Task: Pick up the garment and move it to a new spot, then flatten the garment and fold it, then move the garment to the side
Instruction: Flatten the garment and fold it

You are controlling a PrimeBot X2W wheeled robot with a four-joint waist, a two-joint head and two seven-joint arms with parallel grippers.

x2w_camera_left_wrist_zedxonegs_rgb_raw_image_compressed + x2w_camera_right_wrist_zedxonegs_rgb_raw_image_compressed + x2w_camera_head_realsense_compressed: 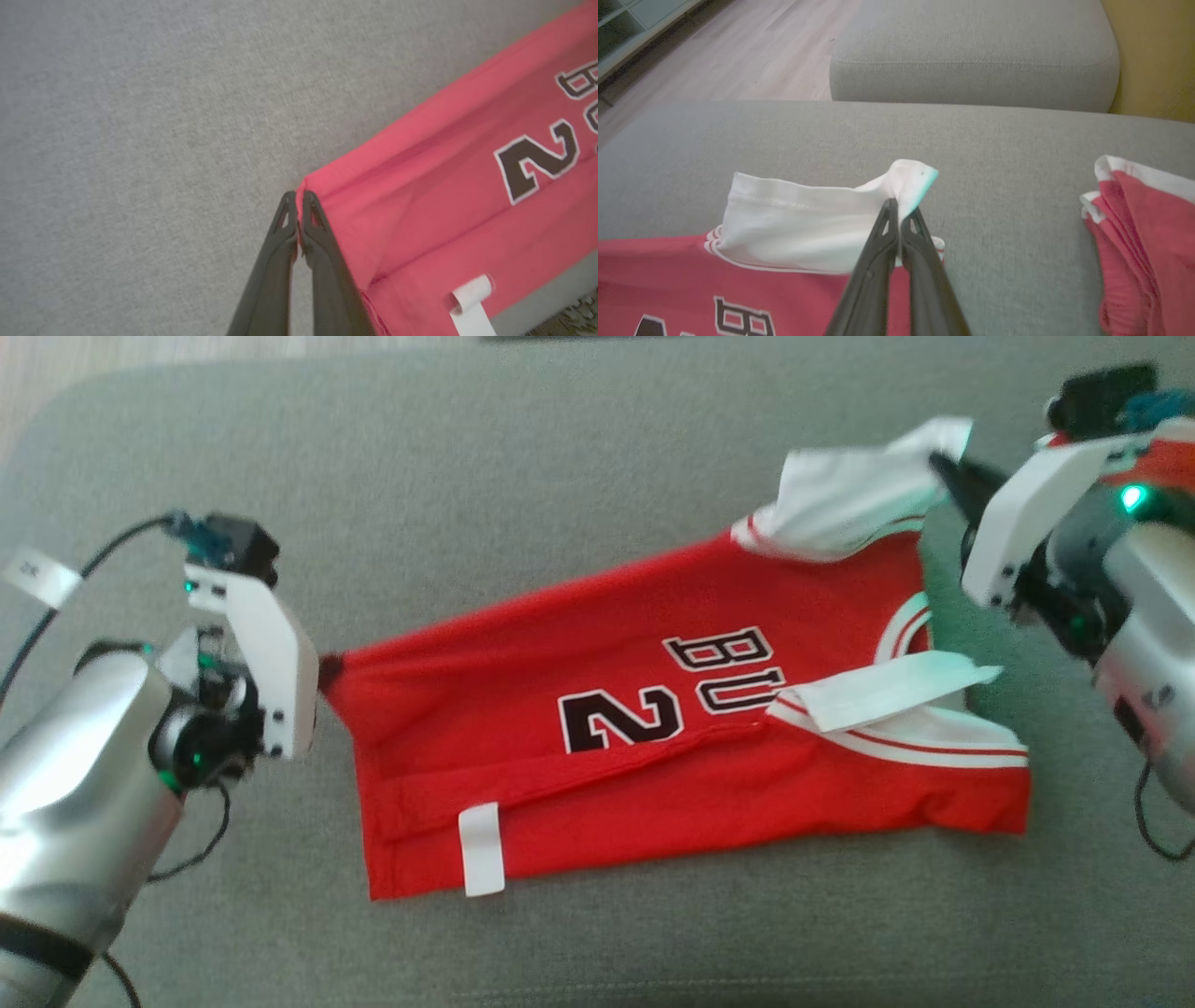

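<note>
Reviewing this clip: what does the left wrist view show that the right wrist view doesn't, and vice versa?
Left wrist, not right: the left claw shut on a hem corner of the jersey, and a white label near the hem. Right wrist, not left: the right claw shut on the white sleeve, a second cushion, wood floor, another red garment. Both: the red jersey's black lettering and the grey cushion beneath it.
</note>
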